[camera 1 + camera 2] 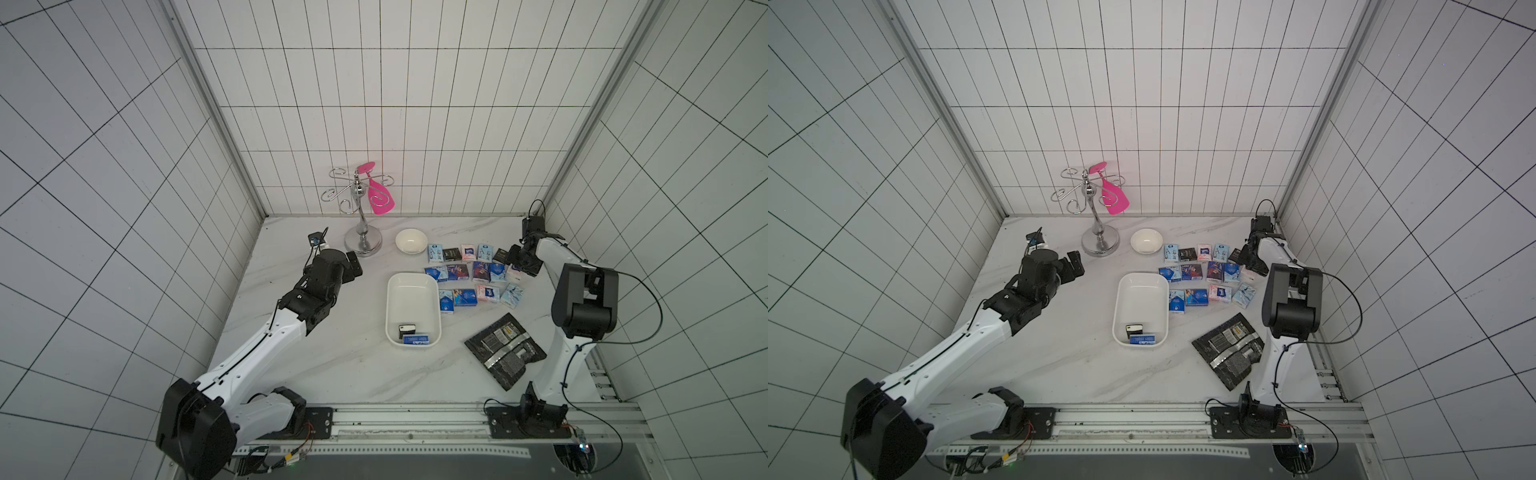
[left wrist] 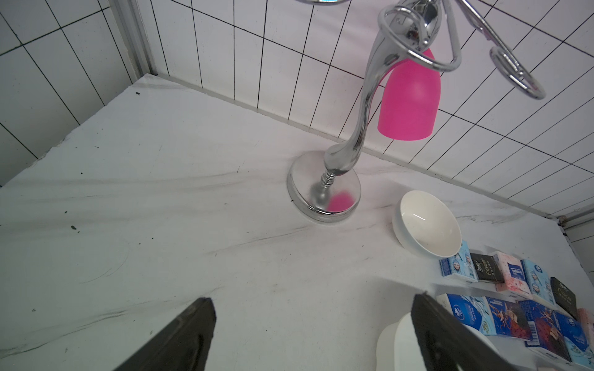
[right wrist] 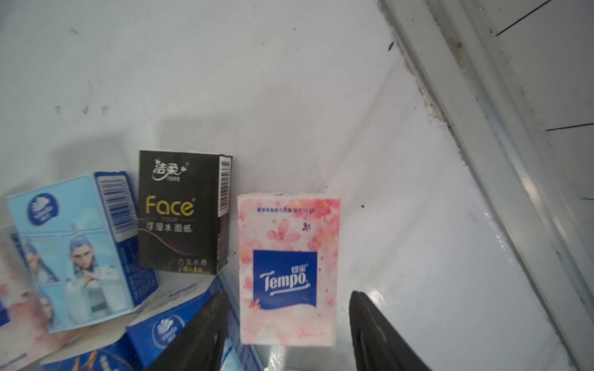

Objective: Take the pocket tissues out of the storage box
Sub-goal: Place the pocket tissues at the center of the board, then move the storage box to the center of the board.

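Table: smooth white marble-look top, grey-veined, faint sheen, scuffed in spots. Storage box was glossy white plastic. Pocket tissues wore printed film wrappers with a soft gloss (the black one looked more matt). Stand: polished chrome metal, mirror-bright. Hanging cup: pink plastic, satin. Bowl: smooth, glossy white. Pouches: crinkled black-and-silver foil. Right claw fingers were matt black.

The white marbled table carries the storage box, rows of pocket tissues just beside it, a round white bowl, a chrome stand and black-and-silver foil pouches.
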You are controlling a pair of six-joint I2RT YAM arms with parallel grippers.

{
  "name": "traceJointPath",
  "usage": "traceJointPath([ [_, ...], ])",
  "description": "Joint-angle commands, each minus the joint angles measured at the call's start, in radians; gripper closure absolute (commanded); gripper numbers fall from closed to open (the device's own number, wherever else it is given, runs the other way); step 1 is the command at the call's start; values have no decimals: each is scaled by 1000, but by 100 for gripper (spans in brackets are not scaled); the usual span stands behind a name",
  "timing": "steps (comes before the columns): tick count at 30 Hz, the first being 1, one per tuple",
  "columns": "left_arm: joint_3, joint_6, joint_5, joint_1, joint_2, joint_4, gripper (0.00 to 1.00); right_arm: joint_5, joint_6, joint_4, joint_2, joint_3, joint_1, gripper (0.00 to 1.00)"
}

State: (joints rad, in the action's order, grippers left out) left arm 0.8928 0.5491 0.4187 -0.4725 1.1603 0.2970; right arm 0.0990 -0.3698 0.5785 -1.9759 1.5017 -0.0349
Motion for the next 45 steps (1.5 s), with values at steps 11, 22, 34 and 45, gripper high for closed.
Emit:
traceJointPath([
  [11,7,-3,0,-5,13,-7,1,-12,18,29,308,-136,445,37],
  [22,3,1,-5,-6,13,-12,2,56,-8,39,400,-327,738,44],
  [34,14,-5,0,-6,1,-1,1,0,-38,-53,353,-416,756,57],
  [45,17,-9,3,-6,-2,4,1,-22,-50,-86,303,-408,774,71],
])
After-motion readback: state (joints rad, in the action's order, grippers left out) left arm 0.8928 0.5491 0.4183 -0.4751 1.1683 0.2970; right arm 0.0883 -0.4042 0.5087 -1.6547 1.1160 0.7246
